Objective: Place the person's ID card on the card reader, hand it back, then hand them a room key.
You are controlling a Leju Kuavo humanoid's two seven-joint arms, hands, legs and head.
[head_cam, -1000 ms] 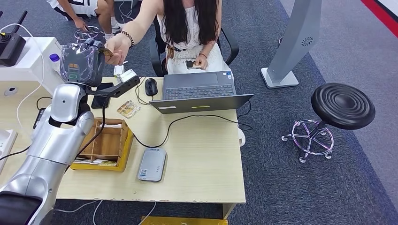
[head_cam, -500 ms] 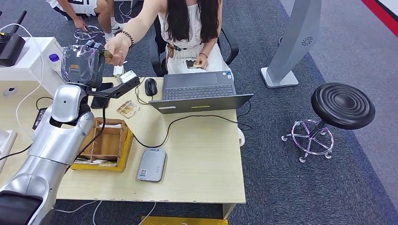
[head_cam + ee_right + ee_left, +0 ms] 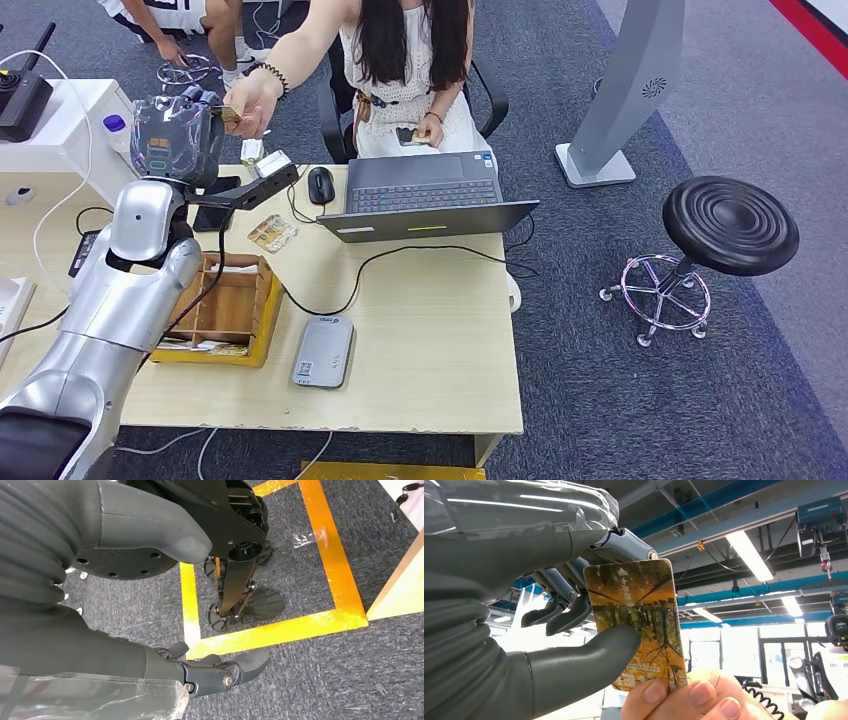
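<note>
My left hand (image 3: 175, 135) is raised over the table's far left corner and holds a card (image 3: 228, 113) with a yellow autumn-tree print. In the left wrist view my thumb (image 3: 589, 652) presses on the card (image 3: 639, 615) with my fingers behind it. A person's hand (image 3: 250, 100) pinches the same card at its other end, fingers (image 3: 674, 697) on its edge. The grey card reader (image 3: 323, 351) lies flat near the table's front edge. My right hand (image 3: 210, 672) hangs beside my body over the floor, holding nothing, fingers apart.
A wooden box (image 3: 225, 305) with cards stands left of the reader. Another card (image 3: 272, 232), a mouse (image 3: 321, 184) and an open laptop (image 3: 425, 195) with cables lie on the table. A black stool (image 3: 730, 225) stands to the right. The person sits behind the laptop.
</note>
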